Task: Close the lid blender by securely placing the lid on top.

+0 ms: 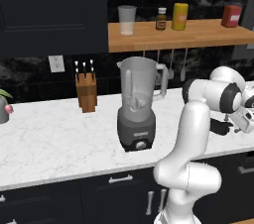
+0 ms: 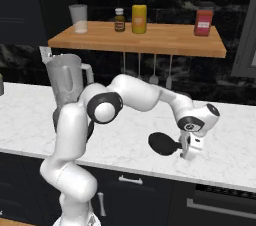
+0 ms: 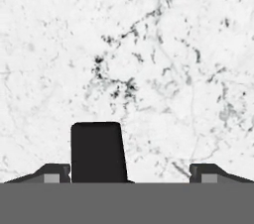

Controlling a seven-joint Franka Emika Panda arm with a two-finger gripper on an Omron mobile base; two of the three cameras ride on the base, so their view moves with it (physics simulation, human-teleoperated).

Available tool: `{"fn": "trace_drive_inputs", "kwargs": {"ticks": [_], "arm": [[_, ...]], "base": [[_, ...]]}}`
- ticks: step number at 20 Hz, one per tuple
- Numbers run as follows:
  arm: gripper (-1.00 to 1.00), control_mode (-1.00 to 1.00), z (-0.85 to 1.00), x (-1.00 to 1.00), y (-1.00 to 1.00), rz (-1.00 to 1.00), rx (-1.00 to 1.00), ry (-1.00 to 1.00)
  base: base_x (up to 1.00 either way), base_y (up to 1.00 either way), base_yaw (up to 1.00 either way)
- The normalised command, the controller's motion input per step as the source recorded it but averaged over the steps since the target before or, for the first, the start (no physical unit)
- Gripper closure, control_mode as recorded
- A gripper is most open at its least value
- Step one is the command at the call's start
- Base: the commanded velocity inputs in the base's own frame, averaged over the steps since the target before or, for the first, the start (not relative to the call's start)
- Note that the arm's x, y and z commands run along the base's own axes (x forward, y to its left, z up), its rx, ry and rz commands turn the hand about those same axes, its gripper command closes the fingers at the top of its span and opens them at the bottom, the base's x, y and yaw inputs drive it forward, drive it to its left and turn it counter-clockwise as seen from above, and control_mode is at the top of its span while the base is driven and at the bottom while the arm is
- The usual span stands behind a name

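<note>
**Lid on surface beside end effector; blender jar uncovered**

White marble surface runs under a dark backsplash and a wooden shelf. Blender stands upright on the surface, jar mouth uncovered, handle to the right in the left base view, knob facing front. Knife block stands to its left, apart from it.

Lid sits low at the surface, well to the right of the blender, close against the end effector in the right base view. From that view I cannot tell whether it lies flat or is lifted, nor whether the fingers touch it. Hand view: two finger tips set wide apart at the bottom, and between them a dark rectangular shape rising beside the left tip. End effector spread.

Shelf carries a clear cup, a small brown bottle, a yellow jar and a red container.
</note>
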Motion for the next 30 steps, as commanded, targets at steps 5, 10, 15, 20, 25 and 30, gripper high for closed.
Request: {"fn": "trace_drive_inputs", "kwargs": {"ticks": [5, 10, 15, 20, 25, 30], "arm": [[-1.0, -1.0, 0.0, 0.0, 0.43, -0.09, 0.0, 0.0], [-1.0, -1.0, -0.18, 0.0, 0.49, -0.07, -0.03, 0.02], [-1.0, -1.0, -0.19, 0.0, 0.08, 0.0, -0.02, -0.02], [-1.0, -1.0, 0.0, 0.0, 0.08, 0.02, 0.0, -0.09], [-1.0, -1.0, -0.33, 0.07, 0.25, 0.15, 0.0, 0.0], [-1.0, -1.0, -0.52, 0.15, 0.34, 0.17, 0.0, 0.07]], "base": [[0.0, 0.0, 0.0], [0.0, 0.0, 0.0], [0.0, 0.0, 0.0], [0.0, 0.0, 0.0], [0.0, 0.0, 0.0], [0.0, 0.0, 0.0]]}}
